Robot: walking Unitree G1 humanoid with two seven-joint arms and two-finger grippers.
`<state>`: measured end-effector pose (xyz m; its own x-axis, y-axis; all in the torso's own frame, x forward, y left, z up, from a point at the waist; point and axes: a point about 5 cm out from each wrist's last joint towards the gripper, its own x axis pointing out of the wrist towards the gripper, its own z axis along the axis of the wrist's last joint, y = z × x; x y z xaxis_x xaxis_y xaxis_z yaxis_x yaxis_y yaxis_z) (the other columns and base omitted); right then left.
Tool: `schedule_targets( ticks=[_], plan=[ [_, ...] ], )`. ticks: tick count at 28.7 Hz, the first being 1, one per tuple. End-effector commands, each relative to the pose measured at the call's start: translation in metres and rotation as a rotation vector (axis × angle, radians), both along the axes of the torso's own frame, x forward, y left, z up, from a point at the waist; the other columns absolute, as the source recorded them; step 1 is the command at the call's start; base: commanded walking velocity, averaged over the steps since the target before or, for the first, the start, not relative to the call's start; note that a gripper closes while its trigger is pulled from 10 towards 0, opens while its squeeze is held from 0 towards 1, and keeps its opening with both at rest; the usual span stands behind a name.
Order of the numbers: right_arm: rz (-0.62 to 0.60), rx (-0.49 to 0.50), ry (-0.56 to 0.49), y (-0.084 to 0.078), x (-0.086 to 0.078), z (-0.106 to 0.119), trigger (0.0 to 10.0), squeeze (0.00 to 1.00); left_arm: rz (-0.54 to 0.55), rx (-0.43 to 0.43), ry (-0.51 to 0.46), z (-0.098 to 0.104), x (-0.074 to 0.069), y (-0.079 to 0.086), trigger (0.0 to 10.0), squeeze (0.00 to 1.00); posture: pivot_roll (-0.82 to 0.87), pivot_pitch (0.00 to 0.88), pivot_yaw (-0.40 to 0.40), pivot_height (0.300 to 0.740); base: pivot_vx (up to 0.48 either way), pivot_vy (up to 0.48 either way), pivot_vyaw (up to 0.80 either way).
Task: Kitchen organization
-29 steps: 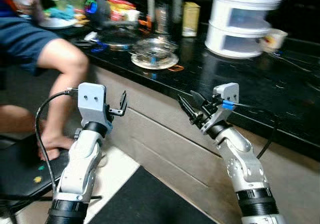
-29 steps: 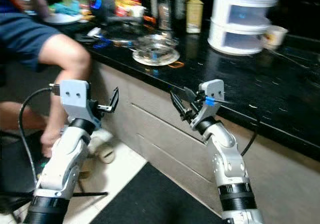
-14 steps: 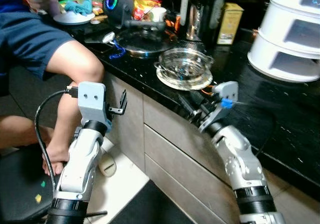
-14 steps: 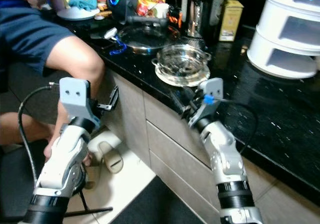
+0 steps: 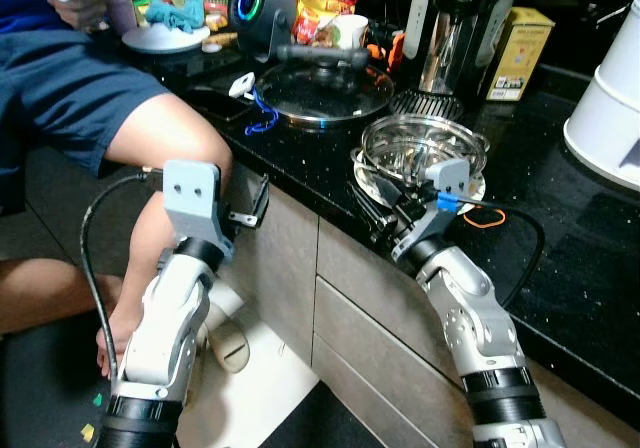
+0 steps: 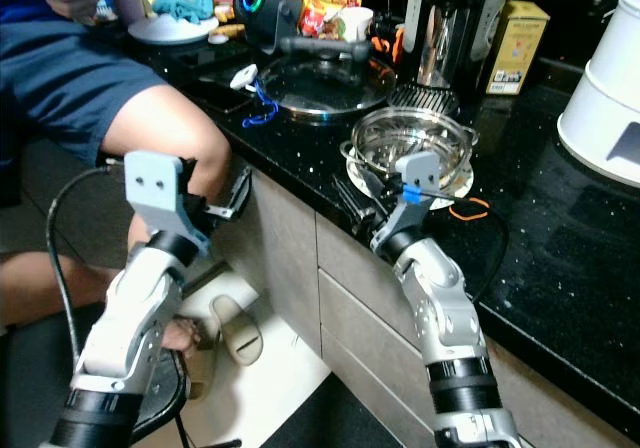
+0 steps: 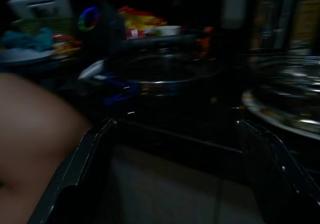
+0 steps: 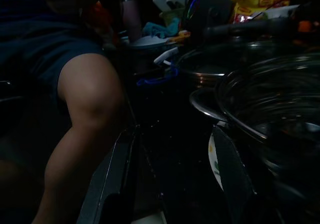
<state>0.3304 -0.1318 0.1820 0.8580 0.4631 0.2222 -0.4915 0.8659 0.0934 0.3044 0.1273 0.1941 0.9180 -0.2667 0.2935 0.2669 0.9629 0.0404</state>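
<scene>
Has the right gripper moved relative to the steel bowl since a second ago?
Yes. The right gripper has closed in on the steel bowl, now just short of it at the counter edge.

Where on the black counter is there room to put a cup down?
The bare counter between the steel bowl and the white drawer unit, past the orange band, is free. Around the glass lid and speaker it is crowded.

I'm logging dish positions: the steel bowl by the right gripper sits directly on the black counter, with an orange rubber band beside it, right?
Not quite. In the left eye view the steel bowl sits on a white plate, not directly on the black counter. The orange rubber band does lie beside it, near the right gripper.
</scene>
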Motion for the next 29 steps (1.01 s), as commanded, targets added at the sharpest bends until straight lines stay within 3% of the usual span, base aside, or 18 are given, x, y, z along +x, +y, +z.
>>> schedule_targets(
  ticks=[1,5,8,10,13,15,18,26,29],
  plan=[
    [-0.003,-0.001,0.019,0.000,0.000,-0.004,10.0,0.00,-0.025,-0.005,0.006,-0.001,-0.003,-0.003,10.0,0.00,0.03,0.015,-0.008,0.740,0.000,0.000,0.00],
    [0.094,0.036,0.019,0.004,-0.005,-0.001,10.0,0.00,-0.076,-0.012,0.004,0.000,-0.005,-0.010,10.0,0.00,0.03,0.012,-0.008,0.740,0.000,0.000,0.00],
    [0.388,0.138,-0.009,0.019,-0.026,0.013,10.0,0.00,-0.115,-0.017,0.004,0.001,-0.006,-0.014,10.0,0.00,0.03,0.011,-0.007,0.740,0.000,0.000,0.00],
    [0.473,0.179,-0.028,0.020,-0.034,0.020,10.0,0.00,-0.139,-0.016,0.005,0.001,-0.007,-0.017,10.0,0.00,0.03,0.012,-0.006,0.740,0.000,0.000,0.00],
    [0.462,0.222,-0.034,0.018,-0.033,0.024,10.0,0.00,-0.149,-0.012,0.009,-0.001,-0.008,-0.019,10.0,0.00,0.03,0.015,-0.006,0.740,0.000,0.000,0.00],
    [0.336,0.287,-0.052,0.009,-0.023,0.031,10.0,0.00,-0.152,-0.012,0.009,-0.001,-0.009,-0.019,10.0,0.00,0.03,0.021,-0.006,0.740,0.000,0.000,0.00],
    [0.249,0.292,-0.051,0.002,-0.015,0.034,10.0,0.00,-0.149,-0.014,0.006,0.000,-0.009,-0.018,10.0,0.00,0.03,0.021,-0.005,0.740,0.000,0.000,0.00],
    [0.179,0.299,-0.047,-0.011,-0.010,0.041,10.0,0.00,-0.121,-0.007,-0.012,0.006,-0.006,-0.011,10.0,0.00,0.03,0.023,-0.003,0.740,0.000,0.000,-0.67],
    [0.134,0.240,-0.056,-0.013,-0.009,0.042,10.0,0.00,-0.121,-0.007,-0.017,0.007,-0.006,-0.011,10.0,0.00,0.03,0.025,-0.003,0.740,0.000,0.000,0.00]
  ],
)
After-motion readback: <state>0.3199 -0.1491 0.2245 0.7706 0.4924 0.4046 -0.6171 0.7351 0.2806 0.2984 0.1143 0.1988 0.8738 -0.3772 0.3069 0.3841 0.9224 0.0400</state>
